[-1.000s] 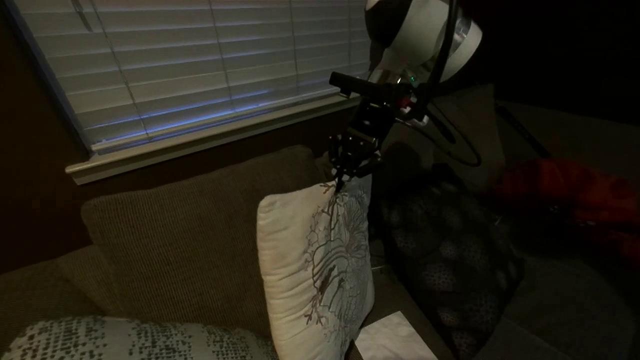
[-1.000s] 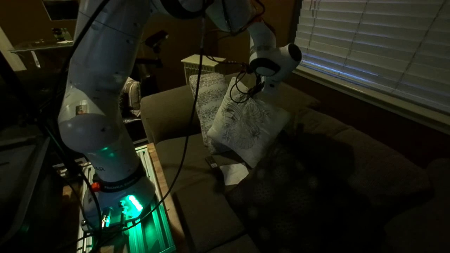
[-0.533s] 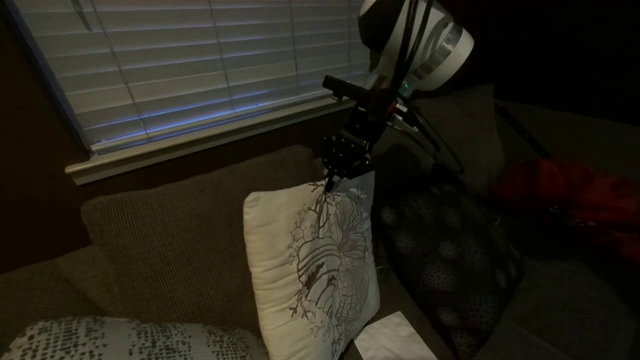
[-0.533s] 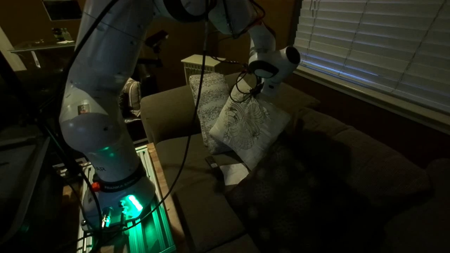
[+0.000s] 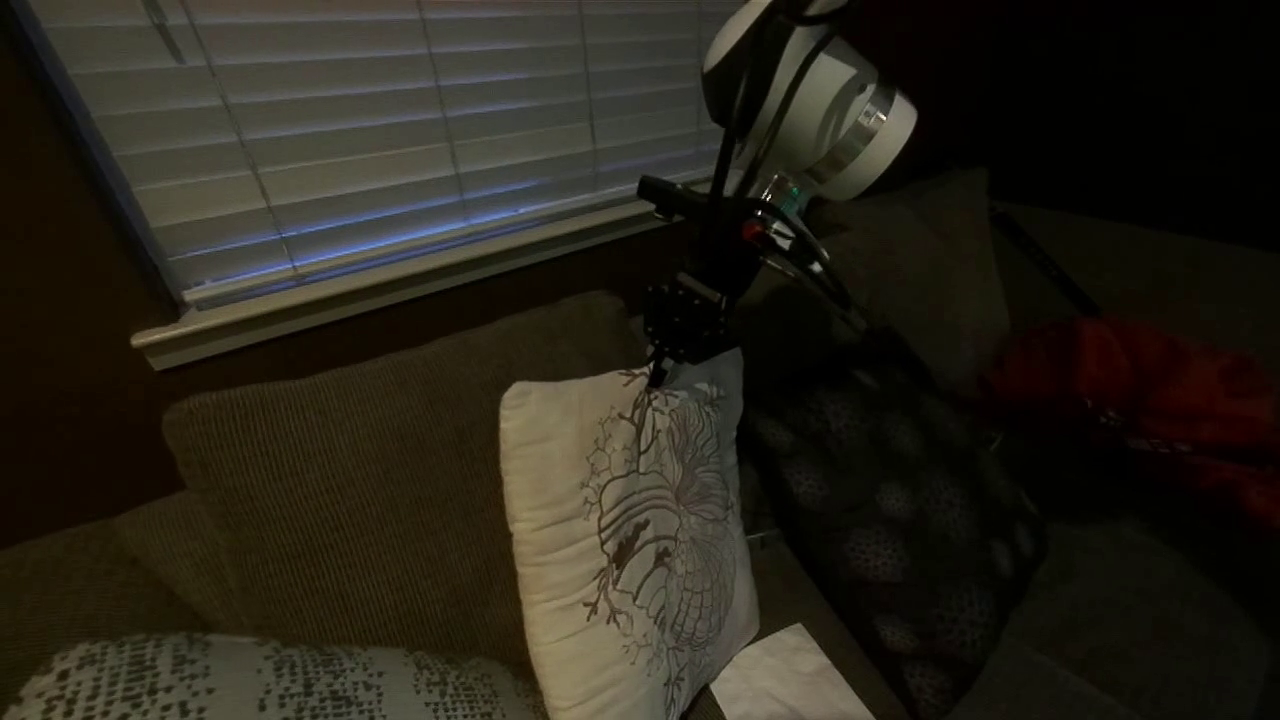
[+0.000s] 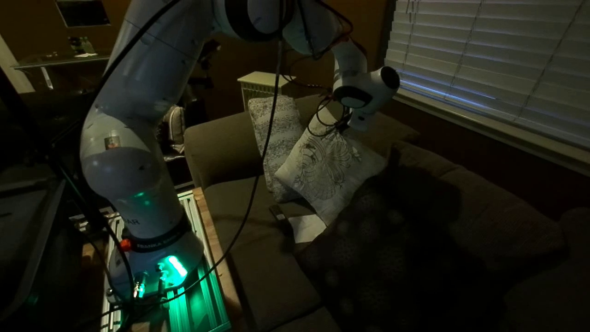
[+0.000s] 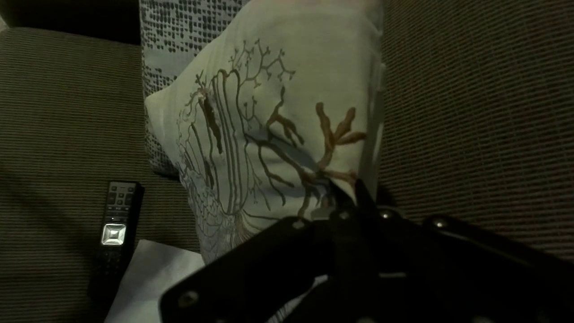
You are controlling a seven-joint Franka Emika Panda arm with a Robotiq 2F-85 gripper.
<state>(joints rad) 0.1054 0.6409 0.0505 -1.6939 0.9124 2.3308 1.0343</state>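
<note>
Evidently pinching a square cream embroidered-fabric cushion (image 5: 640, 530) by its far edge with the black gripper (image 7: 349, 192), not yet releasing.

Wrist view: my gripper (image 7: 353, 193) hides part of the pillow (image 7: 278, 112); bottom edge cuts the paper (image 7: 152, 278); I cannot read the lower half of the remote (image 7: 117, 211).

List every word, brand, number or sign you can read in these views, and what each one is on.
"FRANKA E", the rest unclear: black ring on the white arm.
"AR", start unclear: the arm just above that ring.
Too small or blurred: markings on the remote, the arm's sticker, pale marks on the red item.
None seen on the white pillow.
</note>
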